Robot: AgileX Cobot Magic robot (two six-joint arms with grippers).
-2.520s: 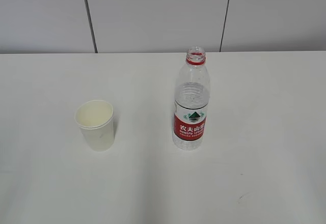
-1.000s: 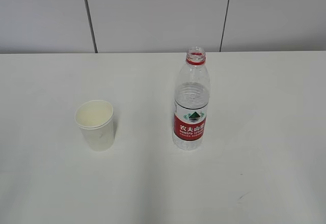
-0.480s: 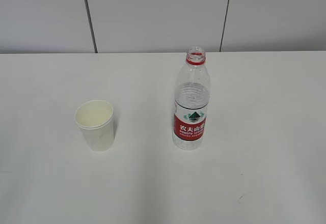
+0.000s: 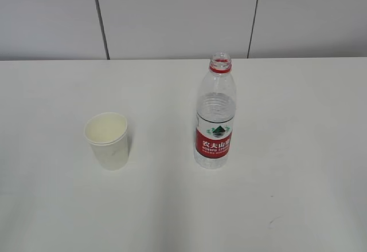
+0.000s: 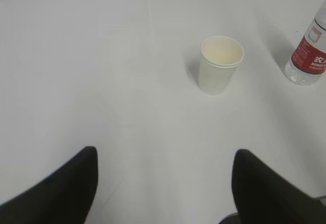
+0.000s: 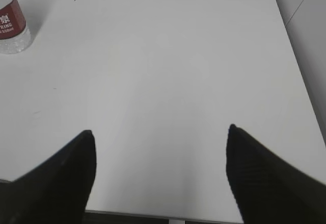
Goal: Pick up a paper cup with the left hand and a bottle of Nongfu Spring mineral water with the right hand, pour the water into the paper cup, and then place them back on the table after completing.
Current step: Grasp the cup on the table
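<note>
A white paper cup (image 4: 108, 140) stands upright on the white table (image 4: 298, 109), left of centre; it also shows in the left wrist view (image 5: 220, 64). A clear Nongfu Spring bottle (image 4: 215, 114) with a red label and no cap stands upright to its right, partly filled with water (image 4: 215, 111). Its base shows in the left wrist view (image 5: 308, 58) and the right wrist view (image 6: 12, 23). My left gripper (image 5: 164, 158) is open and empty, well short of the cup. My right gripper (image 6: 160, 135) is open and empty near the table's near edge, far from the bottle. Neither arm shows in the exterior view.
A grey panelled wall (image 4: 172, 17) stands behind the table. The table's right edge (image 6: 293, 46) and near edge (image 6: 153, 215) show in the right wrist view.
</note>
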